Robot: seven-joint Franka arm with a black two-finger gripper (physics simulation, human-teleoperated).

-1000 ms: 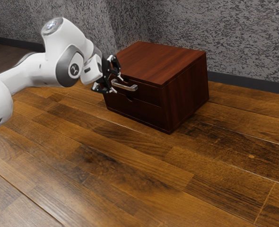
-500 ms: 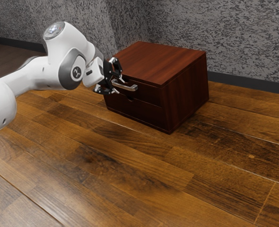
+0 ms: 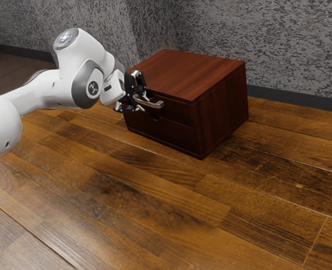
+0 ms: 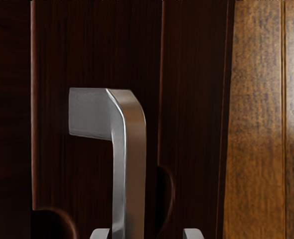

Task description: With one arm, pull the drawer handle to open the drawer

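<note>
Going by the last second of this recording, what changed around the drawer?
The gripper moved toward the exterior view's right, up to the handle, whose end now sits between its open fingers; it has not been gripped yet. The drawer still looks shut, and the cabinet has not shifted.

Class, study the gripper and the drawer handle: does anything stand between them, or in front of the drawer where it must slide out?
Nothing visible does. The open gripper straddles the end of the handle. In front of the drawer lies wooden floor, with just the arm itself there.
</note>
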